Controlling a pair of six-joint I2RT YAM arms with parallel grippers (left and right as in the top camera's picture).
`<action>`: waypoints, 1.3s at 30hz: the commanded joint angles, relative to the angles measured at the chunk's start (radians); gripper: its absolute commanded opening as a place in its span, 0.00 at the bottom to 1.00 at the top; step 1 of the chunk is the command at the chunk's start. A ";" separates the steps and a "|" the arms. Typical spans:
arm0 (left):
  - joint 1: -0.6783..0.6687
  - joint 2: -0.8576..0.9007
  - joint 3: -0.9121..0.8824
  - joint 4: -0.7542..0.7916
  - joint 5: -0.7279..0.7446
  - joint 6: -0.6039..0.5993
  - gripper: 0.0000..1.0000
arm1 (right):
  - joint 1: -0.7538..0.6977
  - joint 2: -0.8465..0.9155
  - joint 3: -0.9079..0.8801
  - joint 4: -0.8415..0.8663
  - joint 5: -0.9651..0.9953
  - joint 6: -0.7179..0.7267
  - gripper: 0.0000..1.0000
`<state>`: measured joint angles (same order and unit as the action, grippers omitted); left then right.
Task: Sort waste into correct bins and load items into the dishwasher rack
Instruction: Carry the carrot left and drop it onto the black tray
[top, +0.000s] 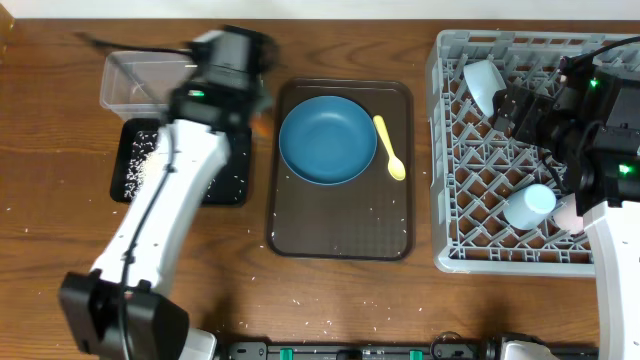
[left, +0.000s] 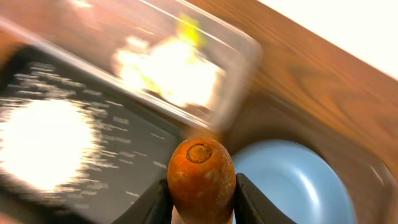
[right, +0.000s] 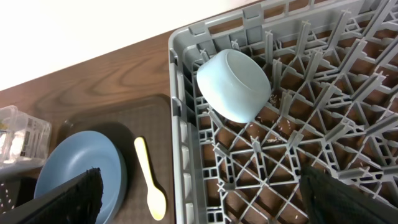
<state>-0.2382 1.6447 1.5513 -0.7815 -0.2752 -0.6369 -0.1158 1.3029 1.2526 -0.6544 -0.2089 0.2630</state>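
Over the table's left side, shows the left gripper (left: 202, 205) clamped on an orange carrot piece (left: 200, 177), gripped low, with one rounded end turned toward the wrist camera. Hangs between the brown serving tray (top: 340, 225) and the two bins, the clear tub (top: 125, 80) and the black tray (top: 236, 150). Reads as carrying food waste to a bin, probably the black tray, already strewn with white rice grains (top: 140, 160). Leaves the tub's pale contents too blurred to name.

Farther right, shows the right gripper (right: 205, 202) spread wide and empty over the dishwasher rack (top: 445, 150). Finds the white bowl (top: 485, 85), light-blue cup (top: 530, 205) and pink cup (top: 566, 215) lying in the rack. Leaves the dark-blue dish (top: 328, 140) and yellow spoon (top: 390, 148) side by side on the serving tray, not yet loaded.
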 joint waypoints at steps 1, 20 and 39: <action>0.127 0.019 0.002 -0.027 -0.078 0.015 0.33 | -0.001 0.003 0.003 0.003 0.002 0.002 0.99; 0.371 0.325 -0.043 -0.025 -0.073 -0.049 0.33 | -0.001 0.003 0.003 0.000 0.002 0.002 0.99; 0.371 0.327 -0.041 -0.025 -0.074 -0.046 0.50 | -0.001 0.003 0.003 0.000 0.002 0.002 0.99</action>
<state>0.1307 1.9598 1.5135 -0.8040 -0.3393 -0.6804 -0.1158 1.3025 1.2526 -0.6548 -0.2092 0.2630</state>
